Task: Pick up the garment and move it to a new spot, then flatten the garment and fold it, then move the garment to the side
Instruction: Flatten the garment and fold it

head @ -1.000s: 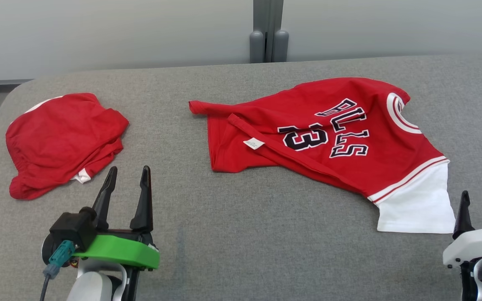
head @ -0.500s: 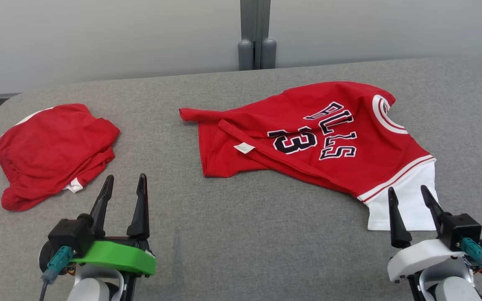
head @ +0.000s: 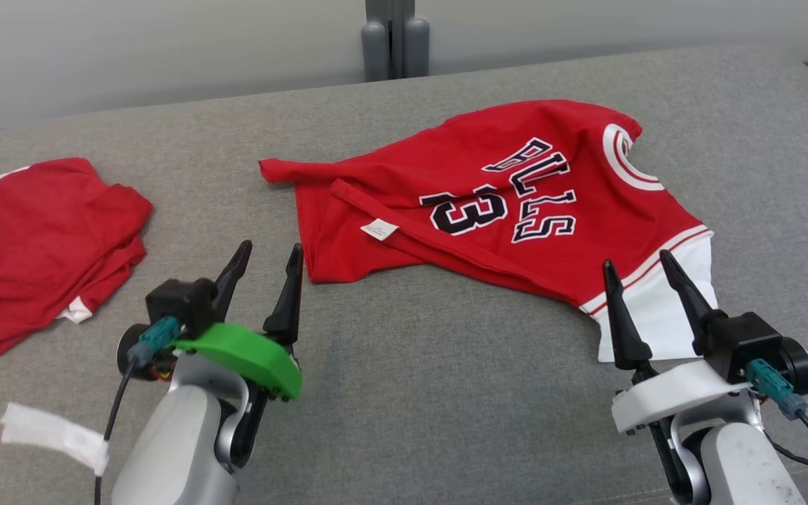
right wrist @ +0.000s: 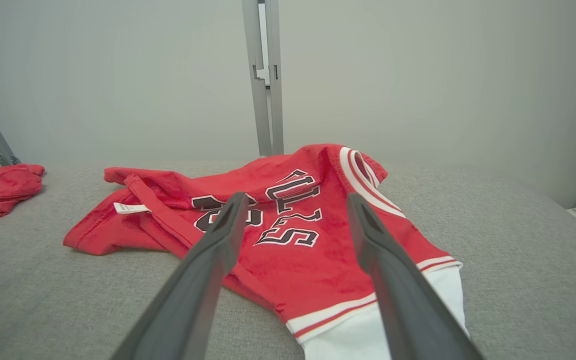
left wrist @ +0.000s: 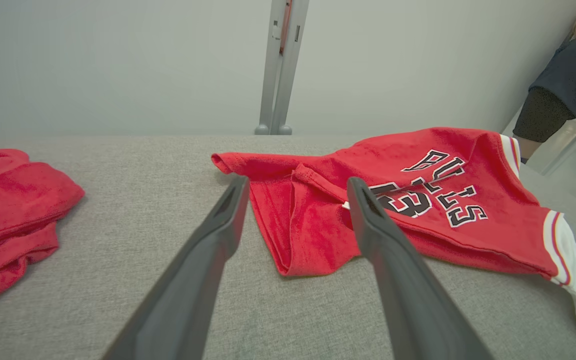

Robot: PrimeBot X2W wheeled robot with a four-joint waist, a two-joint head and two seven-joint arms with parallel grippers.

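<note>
Red jersey (head: 488, 182): crumpled, unlifted on grey desk (head: 411, 393).
Left claw (head: 271, 250): apart, advanced; hem (head: 327, 270) at 1 o'clock.
Right claw (head: 637, 258): apart, advanced over white sleeve (head: 656, 315).
Reading: pickup imminent.

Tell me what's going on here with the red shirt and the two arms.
The red jersey lies crumpled and unfolded on the grey padded table; nothing has been picked up yet. The left end effector is open and empty, pointing at the jersey's near-left hem. The right end effector is open too, poised by the jersey's white end. A second red garment sits bunched at the far left, untouched.
</note>
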